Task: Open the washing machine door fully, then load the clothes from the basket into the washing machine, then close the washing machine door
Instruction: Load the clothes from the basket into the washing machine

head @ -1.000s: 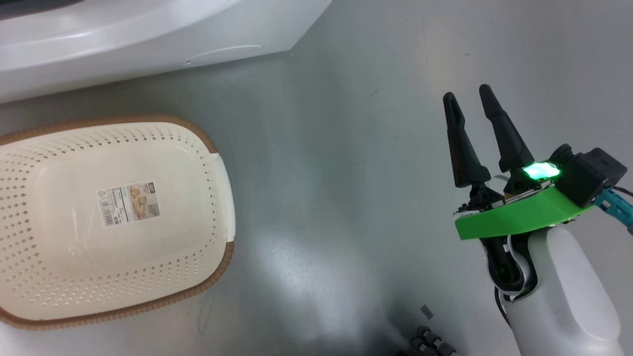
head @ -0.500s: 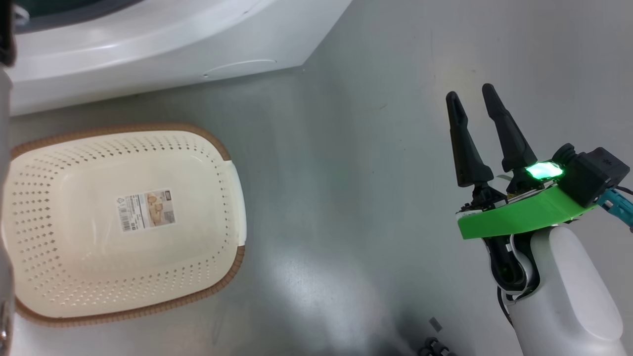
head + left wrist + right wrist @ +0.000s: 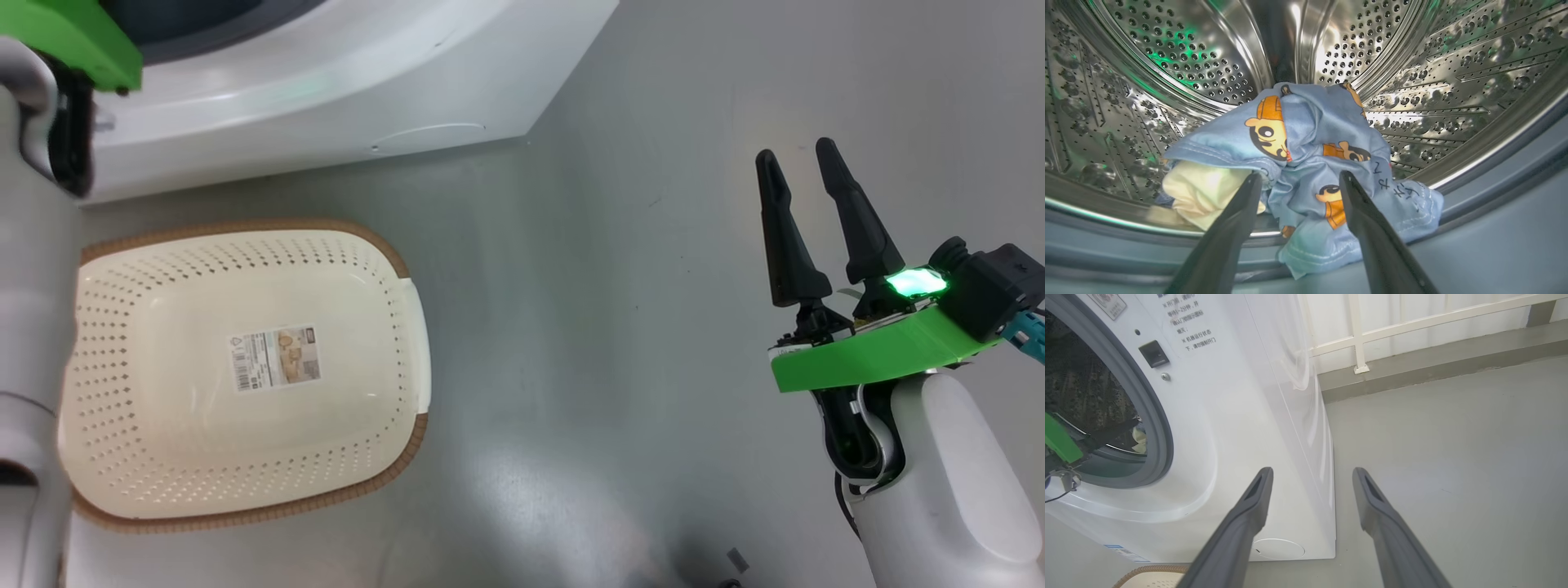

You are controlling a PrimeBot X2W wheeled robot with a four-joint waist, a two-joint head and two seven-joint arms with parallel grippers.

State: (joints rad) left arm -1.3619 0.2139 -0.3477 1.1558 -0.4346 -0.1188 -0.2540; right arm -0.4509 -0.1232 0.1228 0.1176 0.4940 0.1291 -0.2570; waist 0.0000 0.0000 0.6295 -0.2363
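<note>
The light blue clothes (image 3: 1310, 139) with orange cartoon figures lie heaped at the front of the steel drum (image 3: 1167, 61), one edge draped over the grey gasket (image 3: 1494, 228). My left gripper (image 3: 1300, 176) is open at the drum mouth, its fingers spread just in front of the heap and gripping nothing. The cream basket (image 3: 245, 376) stands empty on the floor before the white washing machine (image 3: 326, 82). My right gripper (image 3: 794, 153) hovers open over bare floor, far right of the basket. The washing machine door is out of view.
A pale yellow cloth (image 3: 1204, 192) lies under the blue heap. My left forearm (image 3: 33, 327) rises along the basket's left side. In the right wrist view the machine's right corner (image 3: 1327, 522) meets grey floor (image 3: 1453, 457), with a white railing (image 3: 1359, 335) behind.
The head camera has turned, so the basket and machine sit further right and lower in the picture. My left arm has come into the head view at the left edge. The right gripper has risen a little.
</note>
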